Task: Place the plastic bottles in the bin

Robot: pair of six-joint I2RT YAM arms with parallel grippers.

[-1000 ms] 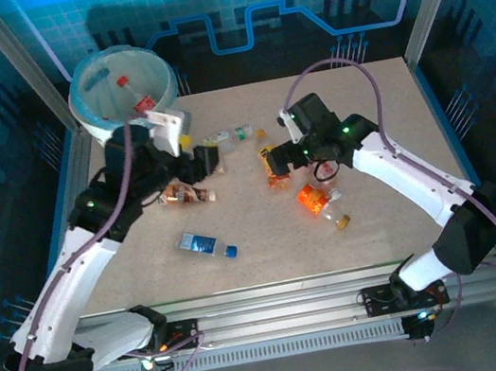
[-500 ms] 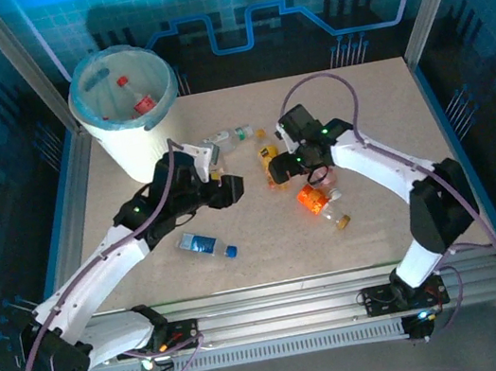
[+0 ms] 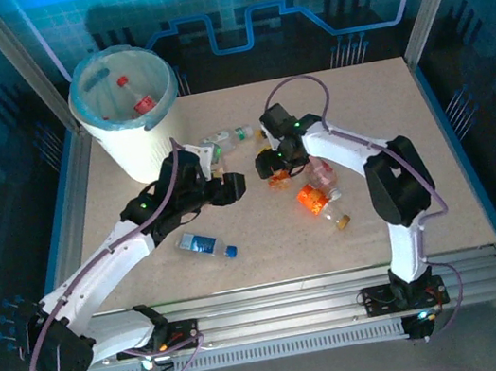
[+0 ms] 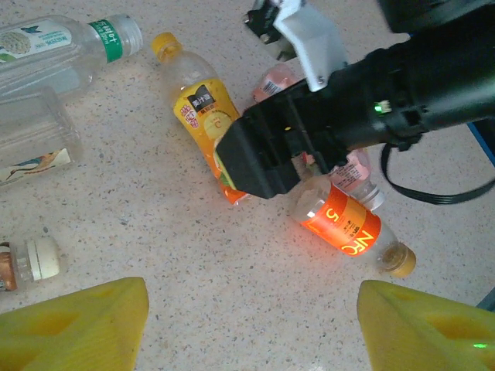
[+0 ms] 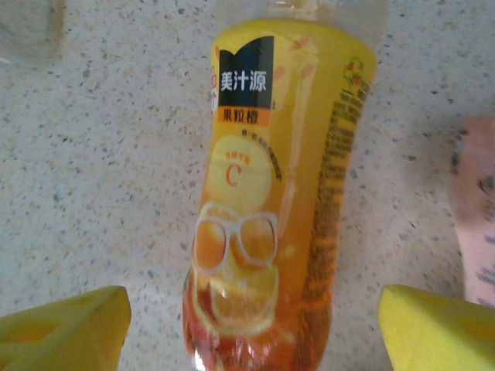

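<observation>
A yellow orange-juice bottle lies on the table between the fingers of my right gripper, which is open, with a gap on each side of the bottle. From above, the right gripper sits low over that bottle. My left gripper hovers just to its left, open over bare tabletop. An orange-label bottle, a pink-label bottle and a green-label bottle lie nearby. A blue-label bottle lies nearer the arms. The white bin stands at the back left with a red-capped bottle inside.
The orange-label bottle has a brown cap. A small bottle and a clear bottle with a bird label lie to the left in the left wrist view. Metal frame posts flank the table.
My left arm moved lower over the table centre. The right gripper shifted left and lower over the yellow bottle, and its jaws narrowed.
</observation>
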